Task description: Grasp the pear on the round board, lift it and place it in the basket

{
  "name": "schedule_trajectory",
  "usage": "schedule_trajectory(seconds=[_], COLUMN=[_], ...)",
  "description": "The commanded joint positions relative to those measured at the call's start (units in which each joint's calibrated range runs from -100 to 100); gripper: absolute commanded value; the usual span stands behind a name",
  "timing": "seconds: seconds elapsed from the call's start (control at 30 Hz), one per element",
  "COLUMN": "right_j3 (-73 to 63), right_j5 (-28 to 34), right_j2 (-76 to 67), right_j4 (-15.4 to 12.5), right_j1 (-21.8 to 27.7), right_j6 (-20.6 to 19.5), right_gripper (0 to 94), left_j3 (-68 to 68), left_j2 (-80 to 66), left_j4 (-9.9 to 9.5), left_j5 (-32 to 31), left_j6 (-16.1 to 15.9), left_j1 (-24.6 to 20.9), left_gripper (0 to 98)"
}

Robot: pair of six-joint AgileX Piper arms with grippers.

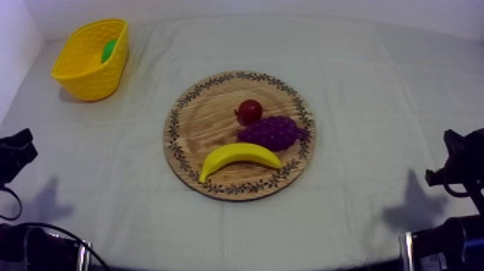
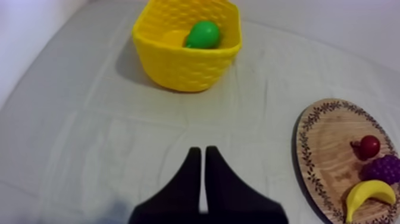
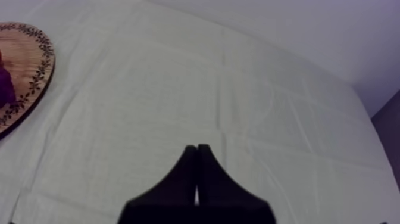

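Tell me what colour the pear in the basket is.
Green. The pear shows best in the left wrist view, inside the yellow basket.

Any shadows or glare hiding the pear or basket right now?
Top view: soft shadows on the cloth low at both sides, well clear of the basket. Left wrist view: pear inside the basket evenly lit, no glare; faint shadow beside the basket.

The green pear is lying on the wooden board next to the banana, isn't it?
Not quite. The pear is inside the yellow basket, not on the board; the left wrist view shows it clearly. The banana does lie on the wooden board.
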Motion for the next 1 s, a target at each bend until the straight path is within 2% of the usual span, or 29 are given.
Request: schedule_trajectory(seconds=[0.0,0.2,0.37,0.47,0.7,0.97], right_j3=[0.0,0.0,0.0,0.0,0.0,0.0], right_j5=[0.1,0.1,0.1,0.1,0.1,0.1], right_j2=[0.0,0.0,0.0,0.0,0.0,0.0], right_j4=[0.0,0.0,0.0,0.0,0.0,0.0], right_j1=[0.0,0.0,0.0,0.0,0.0,0.0], right_j6=[0.0,0.0,0.0,0.0,0.0,0.0], right_gripper=[0.4,0.4,0.4,0.4,0.4,0.4], left_j3=[1.4,5.3,13.1,14.6,15.5,15.6], left_j2=[-4.9,-11.1,-12.2,-12.3,-12.4,-12.4], left_j4=[-0.05,0.27,0.02,-0.2,-0.48,-0.52], left_j5=[-0.1,-5.0,-8.9,-9.5,-9.8,-9.8], left_j6=[0.1,-0.2,2.0,1.8,5.3,5.6], left_j1=[0.0,0.0,0.0,-0.1,-0.2,-0.2], left_gripper=[0.0,0.0,0.0,0.0,0.0,0.0])
